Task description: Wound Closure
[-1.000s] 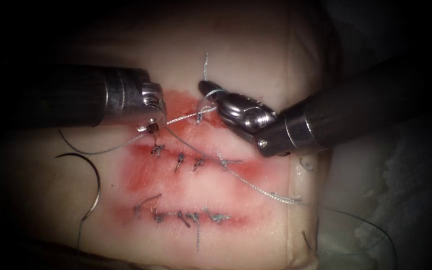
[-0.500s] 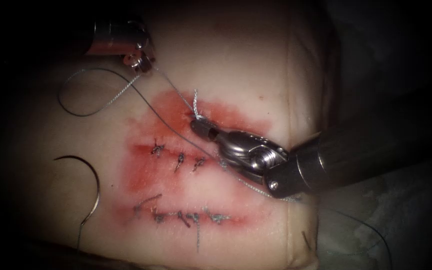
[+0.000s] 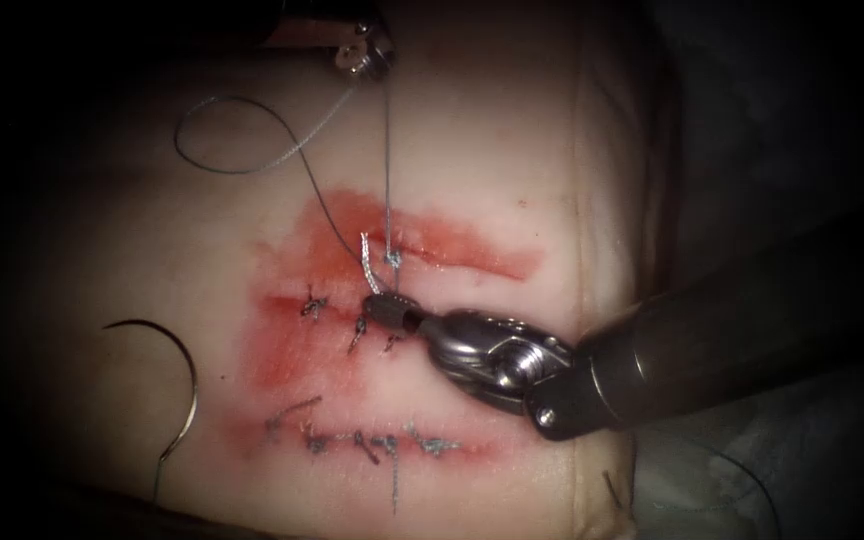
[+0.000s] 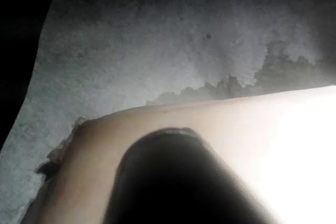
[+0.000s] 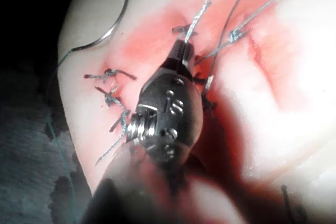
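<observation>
Right pincer clamped on thread

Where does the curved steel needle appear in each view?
Endoscope view: curved steel needle lies free on pale tissue, left of the stitched cuts; left end effector and right end effector grip grey thread.
Right wrist view: needle beside the stitched cuts.
Left wrist view: tissue, the shared landmark.
</observation>
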Robot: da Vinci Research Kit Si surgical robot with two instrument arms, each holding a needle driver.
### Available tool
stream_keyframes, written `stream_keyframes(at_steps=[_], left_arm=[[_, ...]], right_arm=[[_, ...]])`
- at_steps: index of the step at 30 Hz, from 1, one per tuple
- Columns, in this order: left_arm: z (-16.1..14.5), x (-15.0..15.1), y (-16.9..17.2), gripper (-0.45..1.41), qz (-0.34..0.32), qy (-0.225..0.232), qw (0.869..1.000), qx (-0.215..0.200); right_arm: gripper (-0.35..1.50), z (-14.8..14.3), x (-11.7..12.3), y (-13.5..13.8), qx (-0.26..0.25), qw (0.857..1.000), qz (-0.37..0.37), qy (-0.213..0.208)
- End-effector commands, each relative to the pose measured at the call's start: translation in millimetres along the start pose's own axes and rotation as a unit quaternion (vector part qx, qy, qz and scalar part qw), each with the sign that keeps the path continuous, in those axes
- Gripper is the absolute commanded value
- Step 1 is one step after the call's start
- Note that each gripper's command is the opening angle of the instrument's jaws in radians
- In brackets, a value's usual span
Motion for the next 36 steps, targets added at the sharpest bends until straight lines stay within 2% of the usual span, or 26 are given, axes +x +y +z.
stream_keyframes(at_steps=[1, 8, 12, 17, 28, 36], left_arm=[[0.5, -1.7, 0.2, -0.45, 0.002, -0.010, 1.000, -0.004], [2.2, -4.9, 0.4, -0.45, 0.007, -0.021, 0.999, -0.027], [3.4, -7.0, 0.8, -0.45, 0.001, -0.019, 0.999, -0.041], [4.6, -8.2, 1.0, -0.45, -0.004, -0.005, 0.998, -0.057], [6.6, -7.6, 0.9, -0.45, 0.009, 0.049, 0.990, -0.131], [6.6, -7.6, 0.8, -0.45, -0.039, 0.083, 0.981, -0.170]], right_arm=[[-0.35, 0.5, 0.6, 0.5, -0.008, 1.000, -0.004, 0.002], [-0.35, 0.1, 0.7, 0.3, -0.033, 0.997, -0.074, 0.007], [-0.35, 0.3, 0.8, -0.2, -0.063, 0.988, -0.142, 0.006], [-0.35, 0.8, 1.5, -0.8, -0.055, 0.985, -0.166, 0.006], [-0.35, 1.9, 2.0, 0.4, -0.052, 0.983, -0.173, 0.003], [-0.35, 1.9, 2.2, 1.0, -0.056, 0.980, -0.189, 0.005]])
